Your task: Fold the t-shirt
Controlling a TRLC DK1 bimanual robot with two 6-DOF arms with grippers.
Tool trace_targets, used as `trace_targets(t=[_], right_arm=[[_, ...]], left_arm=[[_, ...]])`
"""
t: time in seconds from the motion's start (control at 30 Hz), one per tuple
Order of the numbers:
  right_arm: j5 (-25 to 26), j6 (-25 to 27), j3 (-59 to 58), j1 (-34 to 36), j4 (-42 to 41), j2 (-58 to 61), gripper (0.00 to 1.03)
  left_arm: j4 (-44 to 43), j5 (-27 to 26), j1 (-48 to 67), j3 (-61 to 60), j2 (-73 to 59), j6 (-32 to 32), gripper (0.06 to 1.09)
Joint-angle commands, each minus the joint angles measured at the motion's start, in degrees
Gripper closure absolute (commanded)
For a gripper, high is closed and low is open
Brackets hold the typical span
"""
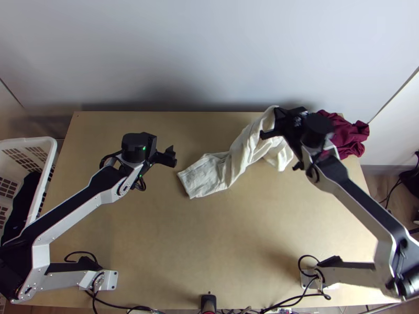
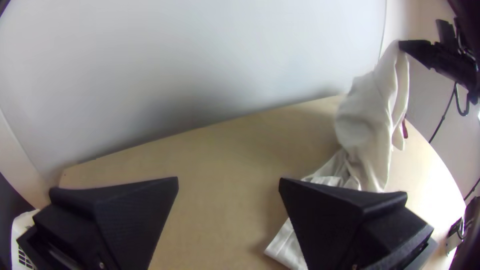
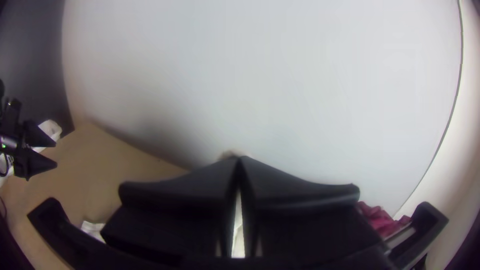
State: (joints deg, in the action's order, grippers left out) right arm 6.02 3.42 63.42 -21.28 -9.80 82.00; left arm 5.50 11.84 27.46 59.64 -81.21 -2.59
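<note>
The cream t-shirt (image 1: 209, 174) lies bunched and twisted across the table's back middle, one end raised at the right. My right gripper (image 1: 273, 121) is shut on that raised end, holding it above the table; from the left wrist view the cloth (image 2: 370, 125) hangs down from its fingertips. In the right wrist view the right gripper (image 3: 239, 159) has its fingers together, a bit of cloth at their tips. My left gripper (image 1: 171, 156) stands left of the shirt's flat lower end, touching nothing. The left wrist view shows that left gripper (image 2: 228, 182) open, its fingers wide apart.
A dark red cloth (image 1: 345, 135) lies bunched at the table's back right corner. A white basket (image 1: 52, 152) with dark cloth inside stands left of the table. The bare wooden table (image 1: 199, 240) stretches in front of the shirt. A wall rises behind the table.
</note>
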Motion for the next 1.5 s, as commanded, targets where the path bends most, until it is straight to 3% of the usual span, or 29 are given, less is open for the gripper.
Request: trace_targets(t=[0.0,0.03,0.07,0.13,0.37,0.73,0.87,1.47], right_arm=[[0.39,-1.22,0.13,-0.34,0.57,8.53,0.54],[0.39,-1.4,-0.84,-0.69,1.89,8.88,0.19],[0.39,-1.4,-1.89,-0.96,2.33,9.23,0.08],[0.39,-1.4,-4.44,-1.49,2.33,9.32,0.05],[0.31,-2.1,-13.76,-0.52,1.98,5.54,0.04],[-1.45,3.87,-25.45,11.96,-0.39,0.62,0.05],[-3.21,4.75,-25.54,14.77,-2.06,3.17,0.05],[-3.3,6.25,-15.87,13.1,-4.7,15.3,0.05]], left_arm=[[-0.05,-0.06,-0.13,-1.01,0.53,-0.4,0.11],[-0.05,-0.06,-0.31,-1.28,0.7,-0.4,0.11],[-0.05,-0.06,-0.39,-1.54,0.88,-0.4,0.11],[-0.05,-0.06,-0.66,-2.24,1.14,-0.31,0.11],[-1.1,-0.06,-1.01,-3.65,1.4,-0.05,0.11],[-1.72,-0.06,-0.31,-2.95,0.97,-0.31,0.11],[-2.25,-0.06,-0.22,-2.95,0.97,-0.4,0.11],[-4.0,-0.06,-3.03,-6.02,1.4,-0.93,0.11]])
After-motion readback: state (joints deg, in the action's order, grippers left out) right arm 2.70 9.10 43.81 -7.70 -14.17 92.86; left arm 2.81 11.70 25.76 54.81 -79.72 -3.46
